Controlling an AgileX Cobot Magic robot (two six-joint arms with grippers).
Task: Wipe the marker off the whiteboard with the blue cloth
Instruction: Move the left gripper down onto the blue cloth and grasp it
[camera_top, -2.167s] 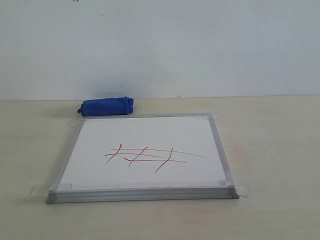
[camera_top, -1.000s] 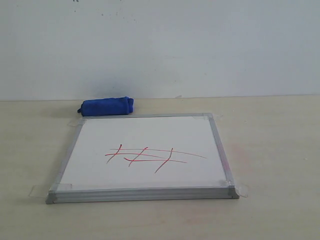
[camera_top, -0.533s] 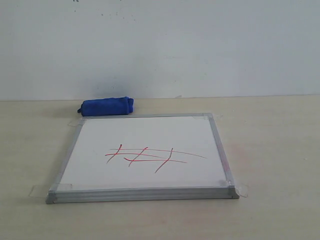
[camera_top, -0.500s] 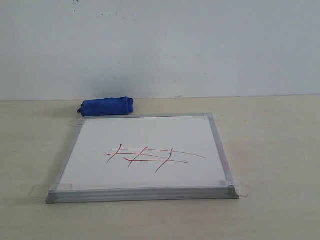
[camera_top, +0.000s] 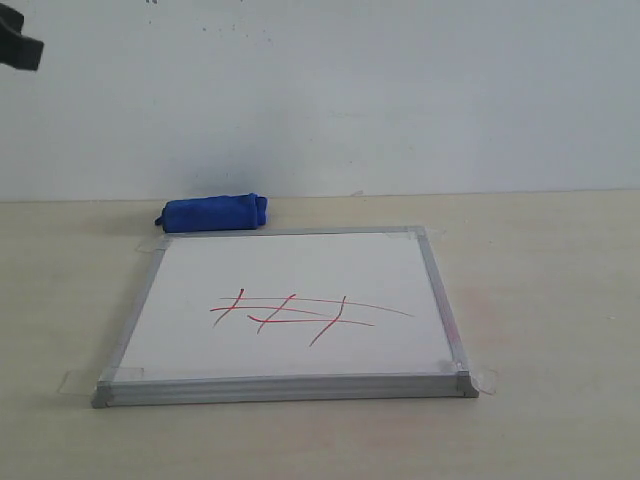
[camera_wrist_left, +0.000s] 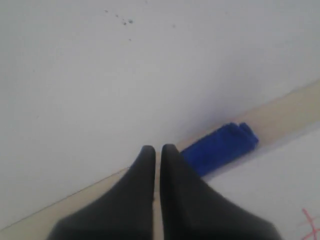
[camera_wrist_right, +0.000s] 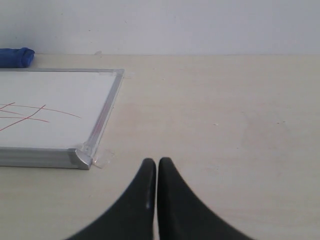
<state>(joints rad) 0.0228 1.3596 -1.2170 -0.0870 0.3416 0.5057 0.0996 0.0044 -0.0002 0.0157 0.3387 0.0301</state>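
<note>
Blue cloth (camera_top: 213, 213) sits at eleven o'clock of the whiteboard (camera_top: 290, 265); left hand (camera_wrist_left: 156, 148), clenched and empty, should spread wide before straddling it.

Lab-style test bench: pale wood tabletop (camera_top: 550, 300), plain white wall (camera_top: 400, 90) (few dark specks (camera_wrist_left: 129, 21)), whiteboard (camera_top: 300, 265) taped down at corners.

The cloth (camera_top: 212, 213) lies just behind the whiteboard (camera_top: 290, 262), toward its left; marker lines (camera_top: 300, 312) cross its middle.

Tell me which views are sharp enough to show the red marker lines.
Exterior view: evenly lit, sharp, marker lines crisp. Left wrist view: soft all over, blue cloth fuzzy, left gripper blurred. Right wrist view: fairly sharp, lines readable.
</note>
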